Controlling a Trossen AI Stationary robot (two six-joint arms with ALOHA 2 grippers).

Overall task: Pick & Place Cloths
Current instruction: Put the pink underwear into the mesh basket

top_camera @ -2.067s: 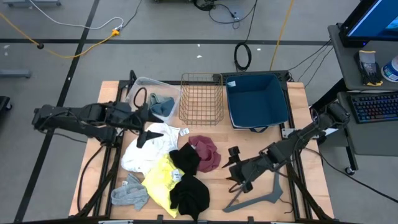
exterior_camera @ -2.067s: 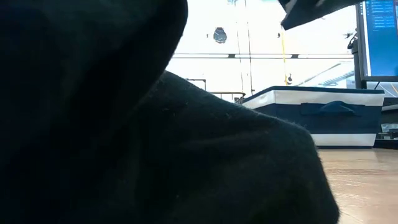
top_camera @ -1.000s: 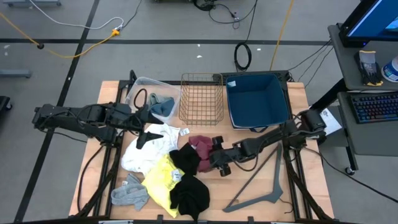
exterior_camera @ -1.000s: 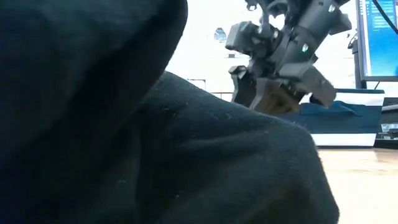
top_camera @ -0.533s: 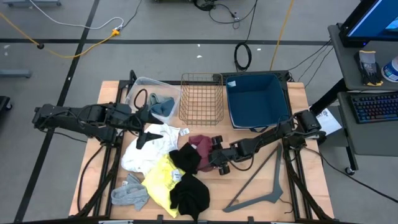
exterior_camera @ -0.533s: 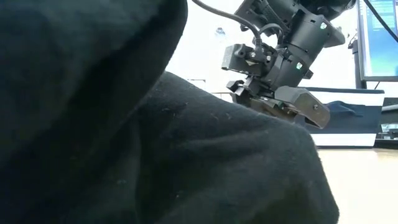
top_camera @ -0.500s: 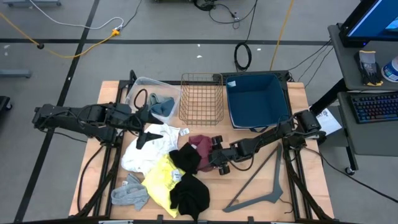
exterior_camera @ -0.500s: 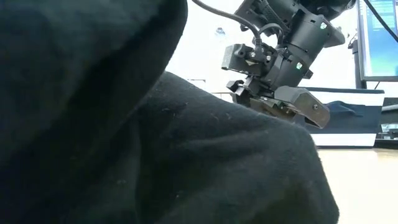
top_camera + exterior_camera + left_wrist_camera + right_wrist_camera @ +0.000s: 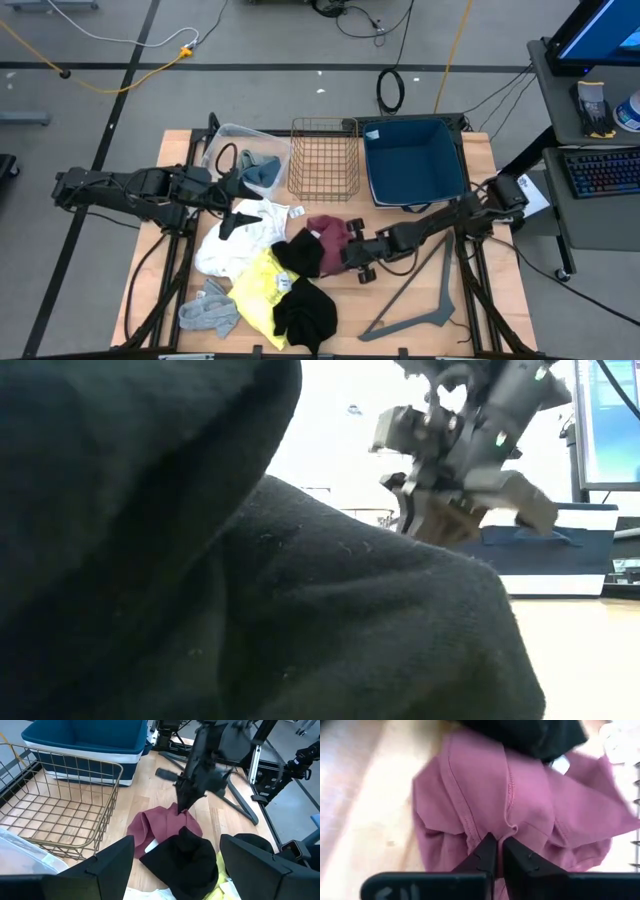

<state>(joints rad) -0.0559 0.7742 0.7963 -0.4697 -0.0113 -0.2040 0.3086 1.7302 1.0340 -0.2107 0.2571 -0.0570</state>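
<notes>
A maroon cloth (image 9: pixel 327 238) lies mid-table, its left part under a black cloth (image 9: pixel 298 256). My right gripper (image 9: pixel 352 256) is shut on the maroon cloth (image 9: pixel 520 805) at its right side; it also shows in the left wrist view (image 9: pixel 181 804) and the low view (image 9: pixel 440 495). To the left lie a white cloth (image 9: pixel 240 235), a yellow cloth (image 9: pixel 262 285), a second black cloth (image 9: pixel 305 315) and a grey cloth (image 9: pixel 208 310). A teal cloth (image 9: pixel 263 172) sits in a clear bin. My left gripper (image 9: pixel 232 192) hovers open over the white cloth's far edge. My right gripper pinches a raised fold (image 9: pixel 506 831) near the maroon cloth's right edge between its two fingertips (image 9: pixel 487 849). The fingers come slanting down from the table's right. The fold is drawn up into a small peak (image 9: pixel 175 811); the rest of the cloth lies on the table.
A wire basket (image 9: pixel 325 160) and a blue bin (image 9: pixel 415 160) stand along the far edge, the clear bin (image 9: pixel 232 140) left of them. A grey hanger (image 9: pixel 415 310) lies near the front right. The near black cloth (image 9: pixel 200 580) blocks most of the low view.
My right gripper has dipped onto the maroon cloth's right side, taken hold of it and come up a little. The cloth's right edge has bunched toward the fingers; its left part has stayed under the black cloth.
</notes>
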